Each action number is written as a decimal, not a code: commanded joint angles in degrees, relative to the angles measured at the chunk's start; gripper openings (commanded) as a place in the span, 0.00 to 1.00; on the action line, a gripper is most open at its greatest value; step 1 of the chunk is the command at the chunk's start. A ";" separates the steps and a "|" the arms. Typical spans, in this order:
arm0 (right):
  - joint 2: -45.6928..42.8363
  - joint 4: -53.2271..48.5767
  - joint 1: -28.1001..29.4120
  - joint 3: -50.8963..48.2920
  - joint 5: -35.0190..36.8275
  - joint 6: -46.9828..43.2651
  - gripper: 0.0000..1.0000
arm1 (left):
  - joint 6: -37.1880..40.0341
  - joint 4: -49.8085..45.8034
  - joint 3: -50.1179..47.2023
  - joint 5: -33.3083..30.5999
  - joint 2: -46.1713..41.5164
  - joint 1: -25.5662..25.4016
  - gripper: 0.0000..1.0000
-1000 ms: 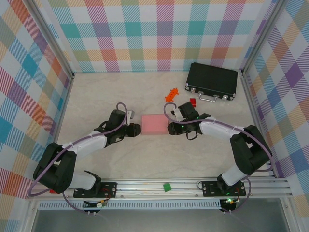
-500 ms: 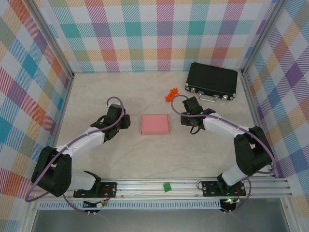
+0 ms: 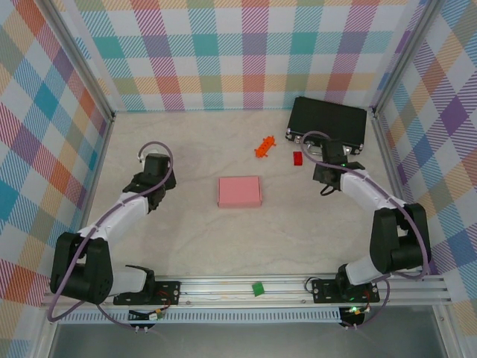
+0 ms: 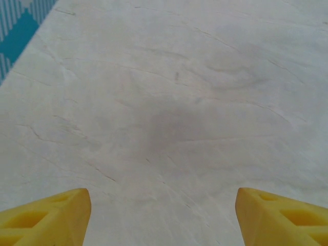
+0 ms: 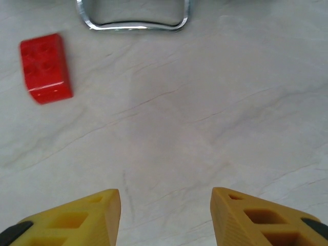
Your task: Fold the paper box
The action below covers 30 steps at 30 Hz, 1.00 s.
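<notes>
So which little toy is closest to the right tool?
The red block, the small brick beside the black case, just ahead of the right tool. The orange toy lies farther to the left.

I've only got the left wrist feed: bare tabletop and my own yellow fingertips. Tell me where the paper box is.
Observer: The paper box lies flat, a pink rectangle, in the middle of the table. It is off to the right of the left gripper and not touching it.
Operator: Report the right gripper.
Observer: The right gripper is open with nothing between its fingers. It sits over by the black case, well clear of the box.
Operator: Name whatever lies closest to it.
Observer: A small red block lies on the table ahead of its fingers and to their left, not touching them.
</notes>
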 commanded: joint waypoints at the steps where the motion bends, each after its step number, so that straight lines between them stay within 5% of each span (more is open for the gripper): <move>1: -0.39 5.46 -2.32 -2.71 -2.99 -3.25 0.52 | 2.80 5.02 -0.19 0.08 2.28 3.17 0.77; 7: -0.71 19.95 -6.05 -10.21 -8.34 -8.16 0.60 | 7.57 17.86 -5.43 4.24 5.94 6.16 1.00; 15: -1.33 39.97 -7.96 -20.02 -16.60 -12.12 0.68 | 13.10 35.75 -13.34 14.76 7.64 8.45 1.00; 20: -0.51 43.30 -8.62 -20.48 -21.20 -13.87 0.71 | 12.78 42.31 -15.46 24.60 8.34 10.29 1.00; 30: -1.54 58.54 -10.17 -27.40 -25.38 -17.04 0.72 | 11.20 55.85 -20.24 30.55 10.88 11.09 1.00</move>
